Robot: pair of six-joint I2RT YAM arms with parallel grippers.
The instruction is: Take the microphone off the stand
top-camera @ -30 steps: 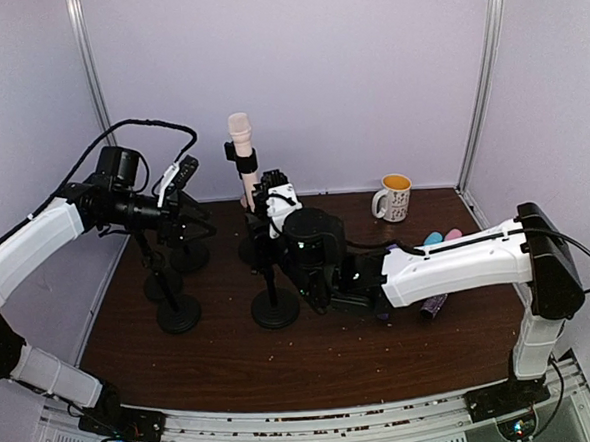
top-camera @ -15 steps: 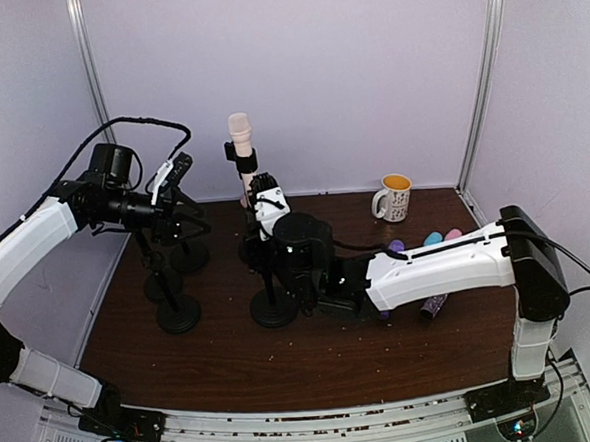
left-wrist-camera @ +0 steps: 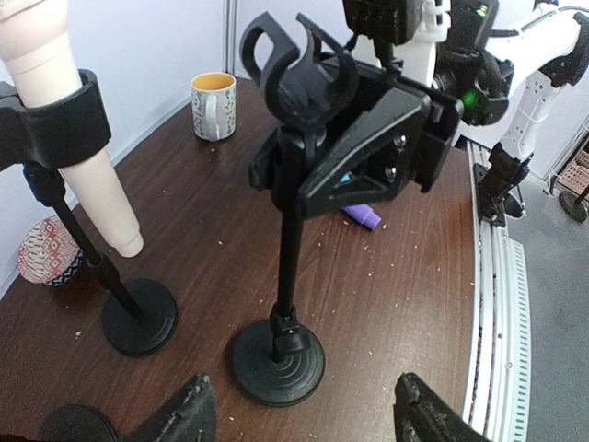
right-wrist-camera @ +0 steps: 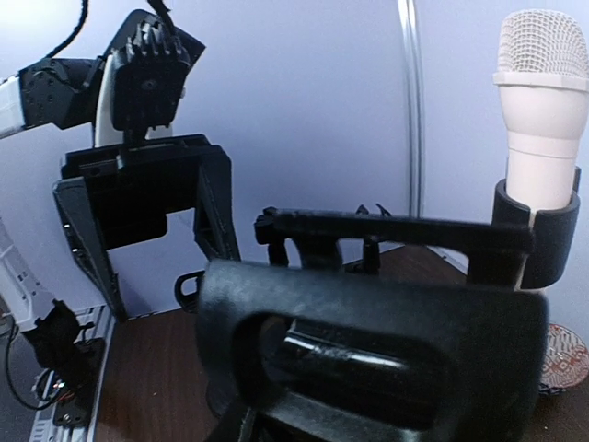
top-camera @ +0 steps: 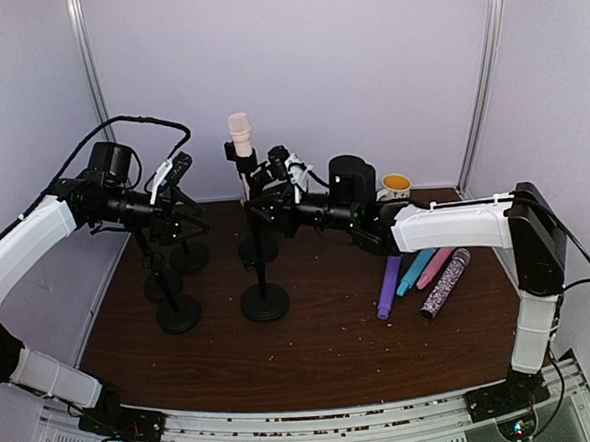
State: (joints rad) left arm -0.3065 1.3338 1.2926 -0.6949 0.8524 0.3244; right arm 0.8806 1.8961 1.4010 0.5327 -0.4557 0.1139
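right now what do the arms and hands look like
The left arm and right arm are white shells joined by round black joints. The left hand and right hand are black and angular. A black cable loops above the left arm.

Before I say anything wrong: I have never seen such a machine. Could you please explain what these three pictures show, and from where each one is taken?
These are two robot arms, bolted at the near edge of a brown table. The wide picture comes from a fixed camera above and behind them. The other two come from a small camera on each wrist.

Several black stands are on the table. One of them holds a white microphone in its clip, head up. A mug stands at the back, and four coloured stick-shaped things, perhaps more microphones, lie on the right.

The right hand seems closed on an empty stand, just under its clip. The left hand is open, holds nothing, and faces that stand.
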